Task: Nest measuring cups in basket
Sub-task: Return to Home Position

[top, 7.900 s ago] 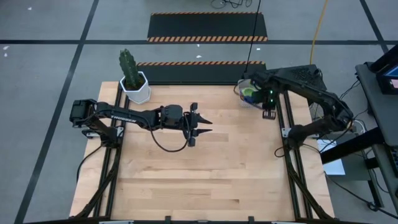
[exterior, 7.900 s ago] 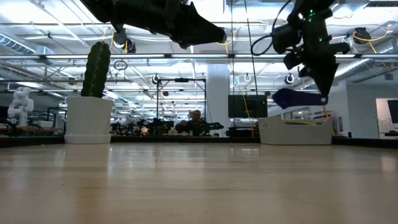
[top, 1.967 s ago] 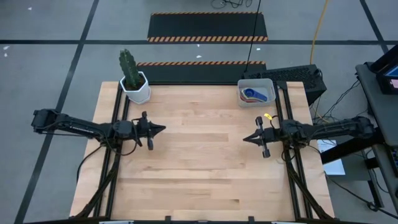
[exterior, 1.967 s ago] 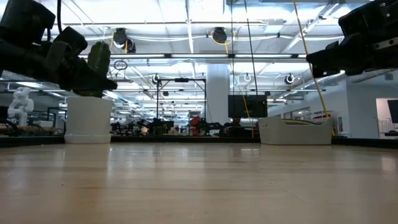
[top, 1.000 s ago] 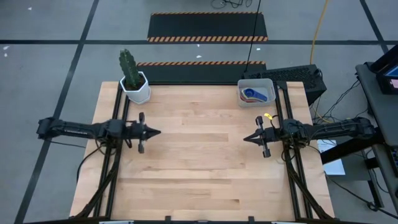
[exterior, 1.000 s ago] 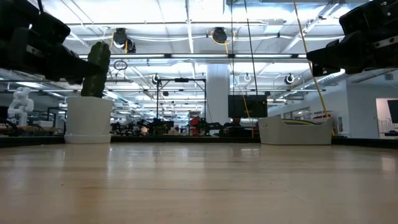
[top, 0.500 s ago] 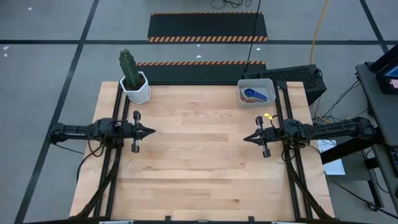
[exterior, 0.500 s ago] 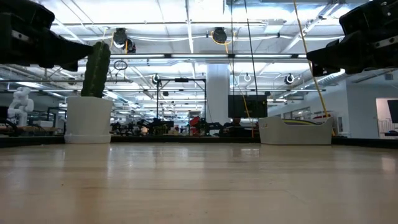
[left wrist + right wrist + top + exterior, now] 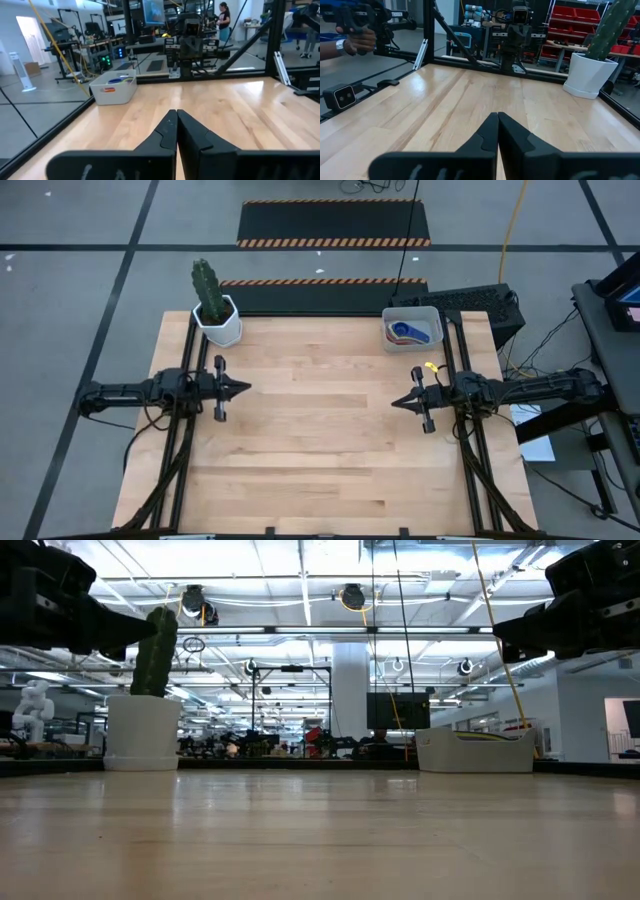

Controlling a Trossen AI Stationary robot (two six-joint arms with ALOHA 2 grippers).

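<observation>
Measuring cups (image 9: 410, 332) sat nested inside the basket (image 9: 412, 310), a blue one uppermost with a bit of red showing beside it. The basket stood at the far right corner of the surface (image 9: 320, 450), with the white cactus pot (image 9: 220, 323) across from it at the far left corner. Neither arm was near them. The left claw (image 9: 243, 388) hung at the left edge, about midway along it, pointing inward, its fingers (image 9: 167, 132) pressed together on nothing. The right claw (image 9: 395, 403) faced it from the right edge, well apart from it, fingers (image 9: 487, 131) likewise together and empty. Beyond the surface, a person's hand (image 9: 355, 37) held something dark.
</observation>
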